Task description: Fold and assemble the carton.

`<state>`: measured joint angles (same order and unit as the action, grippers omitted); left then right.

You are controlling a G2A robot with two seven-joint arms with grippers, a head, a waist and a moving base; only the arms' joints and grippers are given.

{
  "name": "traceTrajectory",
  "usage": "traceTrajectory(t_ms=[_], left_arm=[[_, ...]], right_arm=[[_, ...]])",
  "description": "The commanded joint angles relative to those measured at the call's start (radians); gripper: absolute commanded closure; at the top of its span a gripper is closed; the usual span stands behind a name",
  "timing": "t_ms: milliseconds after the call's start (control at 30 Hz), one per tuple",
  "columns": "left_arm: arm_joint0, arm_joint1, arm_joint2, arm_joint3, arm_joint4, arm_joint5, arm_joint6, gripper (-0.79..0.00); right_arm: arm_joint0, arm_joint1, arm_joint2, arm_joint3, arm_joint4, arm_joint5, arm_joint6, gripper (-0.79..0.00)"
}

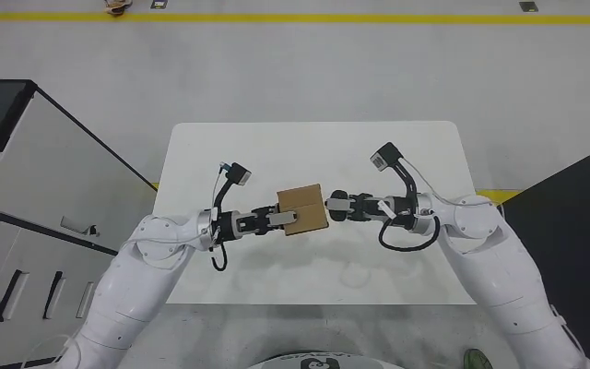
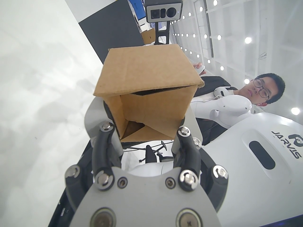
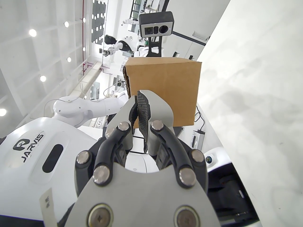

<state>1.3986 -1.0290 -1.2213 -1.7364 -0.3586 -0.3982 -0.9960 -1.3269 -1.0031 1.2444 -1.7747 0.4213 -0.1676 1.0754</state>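
Left gripper: clamped across the open end of the carton, one finger outside each opposite wall. Held carton between both arms, over the middle of the table. Right gripper: pinched closed on nothing, tips at carton's closed side.

Carton: matt brown corrugated cardboard being shown, cut edges rough.
Table: smooth white top, faint sheen being given off.
Right gripper: pale grey satin fingers; black rubbery gridded pads being shown.
Left gripper: matt black links, bright metal screws being seen.
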Motion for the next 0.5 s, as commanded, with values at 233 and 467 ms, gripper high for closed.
traceTrajectory(t_ms=[233,467], left_arm=[[-0.001,0.000,0.010,-0.001,-0.005,-0.003,-0.007,0.000],[-0.006,0.000,0.018,0.001,-0.011,-0.007,-0.011,0.000]], right_arm=[[-0.011,0.001,-0.001,-0.015,-0.001,0.002,-0.005,0.000],[-0.004,0.000,-0.013,-0.010,0.000,0.001,-0.005,0.000]])
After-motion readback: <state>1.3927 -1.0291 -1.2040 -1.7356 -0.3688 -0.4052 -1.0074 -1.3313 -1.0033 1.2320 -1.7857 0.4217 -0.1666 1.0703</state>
